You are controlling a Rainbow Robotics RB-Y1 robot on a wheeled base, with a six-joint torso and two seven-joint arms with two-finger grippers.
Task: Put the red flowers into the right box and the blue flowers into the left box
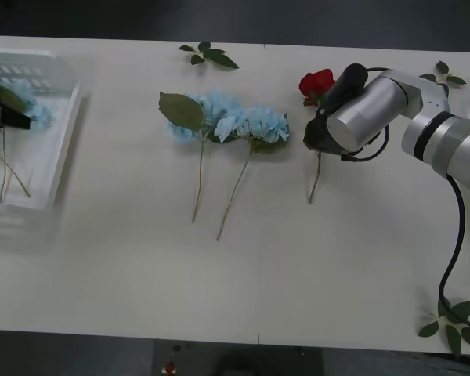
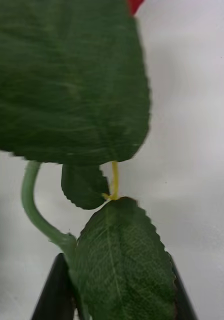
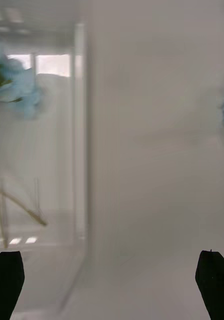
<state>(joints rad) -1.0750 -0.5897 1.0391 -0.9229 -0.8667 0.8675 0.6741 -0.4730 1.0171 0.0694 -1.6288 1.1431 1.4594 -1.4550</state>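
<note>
A red flower (image 1: 316,81) lies on the white table, its stem (image 1: 315,182) running toward the front edge. My right gripper (image 1: 319,131) is down over that stem, just below the bloom. In the right wrist view its black fingers (image 2: 56,290) stand close together around the stem (image 2: 34,212) and a leaf (image 2: 124,260). Two blue flowers (image 1: 231,121) lie side by side at mid-table. Another blue flower (image 1: 33,111) rests in the left box (image 1: 63,149), seen as (image 3: 19,90) behind the box wall (image 3: 81,150). My left gripper (image 3: 109,280) hangs open at that box's rim. The right box is mostly out of view.
Loose green leaf sprigs lie at the back centre (image 1: 209,56), the back right (image 1: 446,76) and the front right corner (image 1: 454,325). A black cable (image 1: 454,235) hangs from the right arm. Bare table stretches in front of the flowers.
</note>
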